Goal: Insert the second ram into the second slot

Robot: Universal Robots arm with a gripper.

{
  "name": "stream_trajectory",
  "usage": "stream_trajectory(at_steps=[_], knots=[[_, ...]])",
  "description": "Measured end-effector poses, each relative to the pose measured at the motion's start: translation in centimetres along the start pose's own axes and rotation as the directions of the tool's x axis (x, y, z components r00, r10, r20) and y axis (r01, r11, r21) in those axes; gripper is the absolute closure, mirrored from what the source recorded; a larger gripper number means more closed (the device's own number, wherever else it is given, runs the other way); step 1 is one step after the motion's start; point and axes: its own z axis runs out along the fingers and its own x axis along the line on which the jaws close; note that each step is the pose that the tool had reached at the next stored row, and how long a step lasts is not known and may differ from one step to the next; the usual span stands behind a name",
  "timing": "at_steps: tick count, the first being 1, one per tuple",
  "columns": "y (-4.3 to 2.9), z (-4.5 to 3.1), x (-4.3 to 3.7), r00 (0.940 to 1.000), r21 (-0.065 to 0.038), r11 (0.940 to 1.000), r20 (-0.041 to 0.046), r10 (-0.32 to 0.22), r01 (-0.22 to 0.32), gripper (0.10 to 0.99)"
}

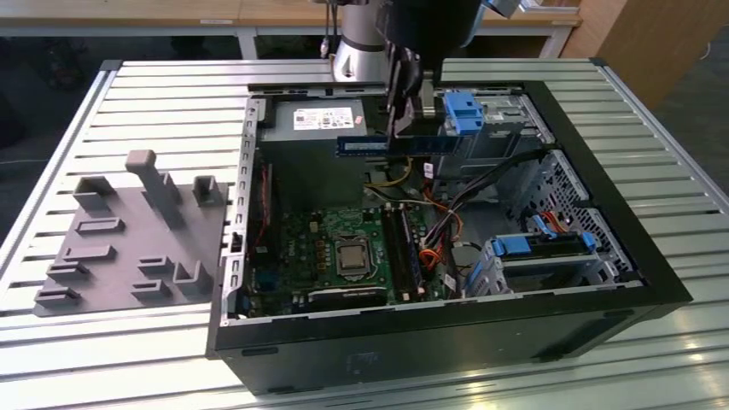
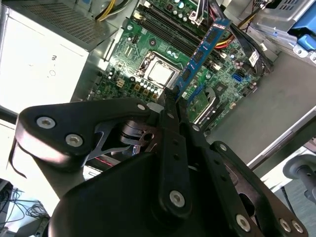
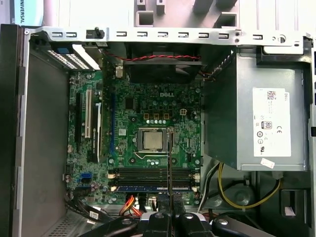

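Open PC case sits on the slatted table. Inside it are the motherboard with CPU socket, the power supply, a fan, cables and blue drive-bay tabs.

The gripper hangs over the case interior with its fingers clamped on the second ram, gripping its flat faces near mid-length. The stick is in the air directly under the fingertips, above the motherboard and clear of it, near the power supply. It stands on edge, with its long axis level and running toward the exterior view's left and right, crosswise to the RAM slots below the fingers. One slot seems to hold a blue module.

A grey fixture plate lies on the table beside the case.
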Motion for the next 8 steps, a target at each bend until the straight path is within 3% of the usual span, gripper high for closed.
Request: stream_trajectory(at_steps=[8], knots=[[0.0,-0.01,0.45,1.0,0.0,1.0,0.0,0.0,0.0,0.949]])
